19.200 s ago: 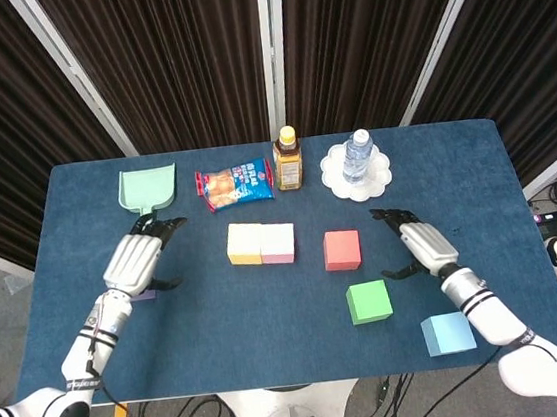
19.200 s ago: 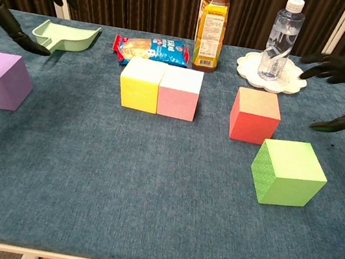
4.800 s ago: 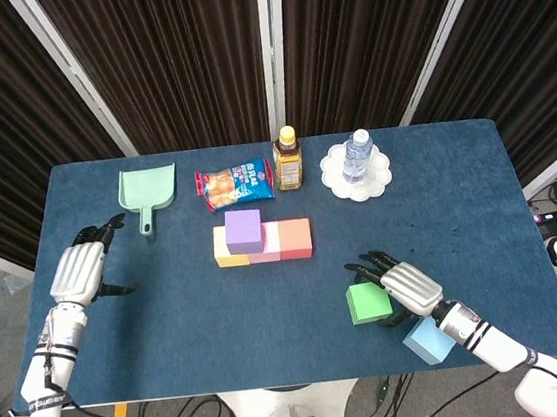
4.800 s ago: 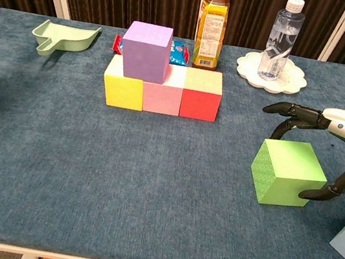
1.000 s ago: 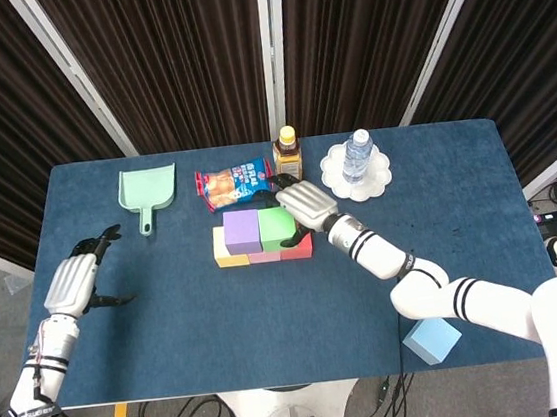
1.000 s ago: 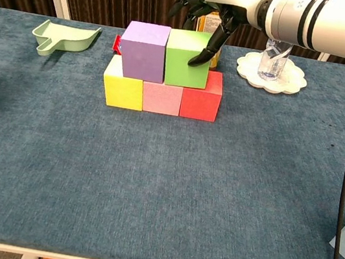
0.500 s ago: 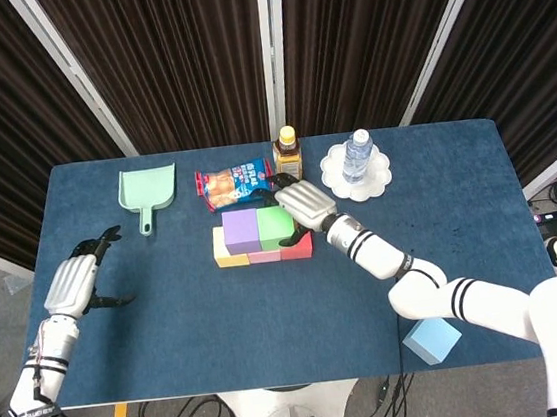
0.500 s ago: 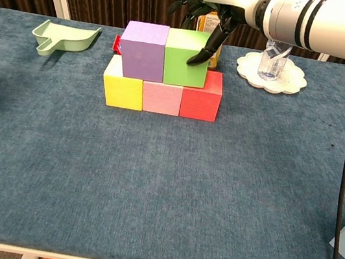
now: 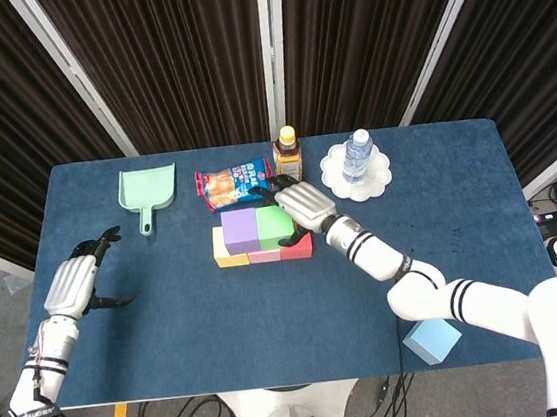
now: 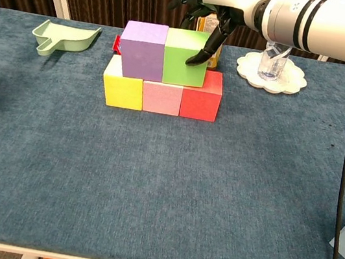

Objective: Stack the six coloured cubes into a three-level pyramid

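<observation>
A yellow cube [image 10: 123, 83], a pink cube [image 10: 161, 98] and a red cube [image 10: 201, 96] form a row on the blue table. On top of them a purple cube [image 10: 142, 51] and a green cube [image 10: 183, 59] sit side by side, touching. My right hand [image 10: 215, 5] grips the green cube from above, thumb on its front face and fingers behind it. In the head view the green cube shows just left of the same right hand [image 9: 301, 206]. A light blue cube [image 9: 431, 340] lies tilted at the table's near right. My left hand [image 9: 71, 283] hovers open at the left, holding nothing.
A green dustpan [image 9: 148, 189] lies at the back left, with a snack bag [image 9: 234, 183] behind the stack. A brown bottle [image 9: 288, 156] stands just behind my right hand, and a water bottle [image 9: 355, 156] stands on a white plate [image 10: 292, 79].
My right hand has moved the green cube from the table onto the stack beside the purple cube. The left hand has moved to the left.
</observation>
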Motion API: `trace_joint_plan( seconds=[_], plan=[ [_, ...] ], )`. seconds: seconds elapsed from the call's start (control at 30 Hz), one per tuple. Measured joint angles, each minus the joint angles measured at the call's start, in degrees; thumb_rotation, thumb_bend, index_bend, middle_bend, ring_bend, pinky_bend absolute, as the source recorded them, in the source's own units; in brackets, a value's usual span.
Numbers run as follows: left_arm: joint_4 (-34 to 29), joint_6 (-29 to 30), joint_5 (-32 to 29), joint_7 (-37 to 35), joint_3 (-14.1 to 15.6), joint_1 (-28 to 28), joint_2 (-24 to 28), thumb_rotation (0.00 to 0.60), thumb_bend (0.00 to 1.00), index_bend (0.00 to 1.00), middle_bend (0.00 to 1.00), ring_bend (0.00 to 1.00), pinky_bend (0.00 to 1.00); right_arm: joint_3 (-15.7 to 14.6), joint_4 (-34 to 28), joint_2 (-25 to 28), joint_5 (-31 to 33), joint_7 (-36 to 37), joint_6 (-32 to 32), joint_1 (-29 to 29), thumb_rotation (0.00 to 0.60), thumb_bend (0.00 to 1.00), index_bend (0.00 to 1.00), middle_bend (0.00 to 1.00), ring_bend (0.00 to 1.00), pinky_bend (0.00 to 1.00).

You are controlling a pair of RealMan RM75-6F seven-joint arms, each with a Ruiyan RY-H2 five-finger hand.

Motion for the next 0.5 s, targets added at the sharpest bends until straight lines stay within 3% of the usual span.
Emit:
trace_joint_plan(
  seconds=[0.5],
  plan=[
    [0.02, -0.15, 0.37, -0.36, 0.11, 0.13, 0.07, 0.600, 0.04, 0.08, 0.15, 0.19, 0.12, 0.32, -2.77, 0.49, 4.07, -4.21, 1.74, -0.77, 0.600, 0.09, 0.09, 0.32, 0.00, 0.00]
  ],
)
